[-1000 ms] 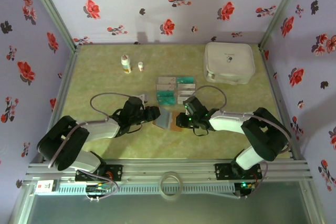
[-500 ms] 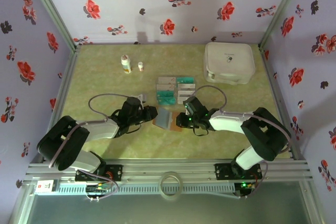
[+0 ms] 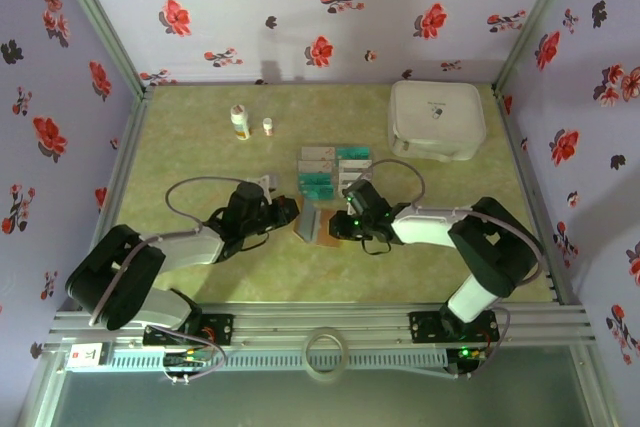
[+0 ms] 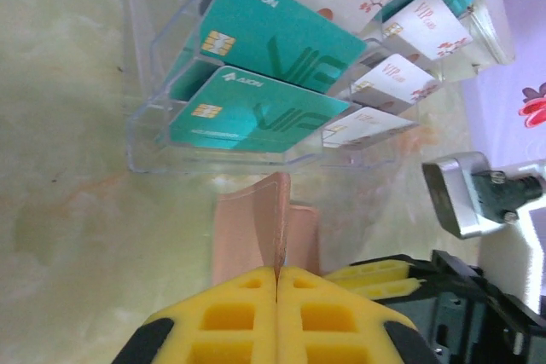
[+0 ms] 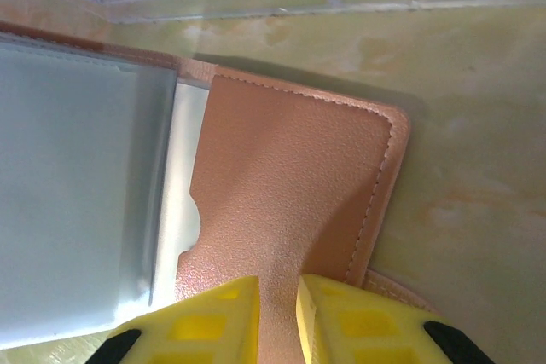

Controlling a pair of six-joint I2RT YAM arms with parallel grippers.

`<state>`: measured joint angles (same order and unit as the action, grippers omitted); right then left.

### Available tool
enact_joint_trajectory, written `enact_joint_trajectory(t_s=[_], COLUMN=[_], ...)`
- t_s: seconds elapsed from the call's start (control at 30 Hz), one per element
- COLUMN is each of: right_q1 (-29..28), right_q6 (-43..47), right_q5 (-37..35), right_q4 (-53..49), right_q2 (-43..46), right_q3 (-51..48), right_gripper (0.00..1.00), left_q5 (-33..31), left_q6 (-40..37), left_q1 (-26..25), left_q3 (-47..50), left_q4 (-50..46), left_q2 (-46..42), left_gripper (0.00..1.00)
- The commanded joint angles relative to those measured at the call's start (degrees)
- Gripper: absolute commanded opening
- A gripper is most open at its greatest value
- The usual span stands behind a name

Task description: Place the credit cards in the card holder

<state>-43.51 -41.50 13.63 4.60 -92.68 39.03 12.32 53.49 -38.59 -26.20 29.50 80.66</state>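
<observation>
credit cards [image 4: 281,40], teal and silver-grey, stand on edge in the slots of a clear tray [image 4: 145,125], none of them in a tool. the tray sits just at 12 o'clock of the card holder [image 3: 315,222], which lies near the middle of the bench [image 3: 200,147] with one flap raised.

the left tool [image 4: 277,272], reaching in from 9 o'clock, has its yellow pads pressed together on the thin upright edge of that flap. this looks meant to lift the cover and expose the pockets.

the right tool [image 5: 277,291], coming from 3 o'clock, has its fingers almost together with only a slit between them. leather shows in that slit, so it appears to pinch the other panel's edge, probably to keep the holder from sliding while the cover is drawn up. a pale inner sleeve shows at 9 o'clock of that panel.

by my reading the step in hand is opening the holder; no card is in it yet. a white case [image 3: 436,119] rests well apart at 1 o'clock.
</observation>
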Motion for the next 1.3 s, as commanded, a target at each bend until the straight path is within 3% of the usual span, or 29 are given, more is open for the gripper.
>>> enact_joint_trajectory(t_s=[0.0,0.2,0.67,1.07,1.2,1.27], right_q1=[-0.4,0.1,5.2,-0.7,-1.2,-1.2], right_q6=[0.9,1.0,3.9,1.9,1.9,2.0], right_q5=[0.2,-0.5,-0.9,0.0,-0.4,-1.0], right_q4=[-3.7,-4.2,-14.5,-11.4,-10.4,-10.0], right_q2=[-4.3,-3.0,13.8,6.8,3.8,2.9], right_q3=[-1.2,-1.7,-2.0,4.1,4.1,3.5], right_gripper=[0.2,0.19,0.21,0.2,0.2,0.19], left_q5=[2.1,1.0,-4.4,-6.7,-8.1,-9.2], left_q6=[2.1,5.3,1.9,-5.0,-7.9,-9.6], left_q1=[-2.5,-3.7,-2.7,-2.3,-2.3,-2.3], left_q3=[-3.6,-3.3,2.6,1.2,-0.1,-1.2], left_q4=[2.6,7.7,-0.9,-12.4,-18.0,-21.5], left_q2=[1.0,5.3,-3.0,-6.0,-6.7,-6.7], left_gripper=[0.0,0.0,0.0,0.03,0.13,0.26])
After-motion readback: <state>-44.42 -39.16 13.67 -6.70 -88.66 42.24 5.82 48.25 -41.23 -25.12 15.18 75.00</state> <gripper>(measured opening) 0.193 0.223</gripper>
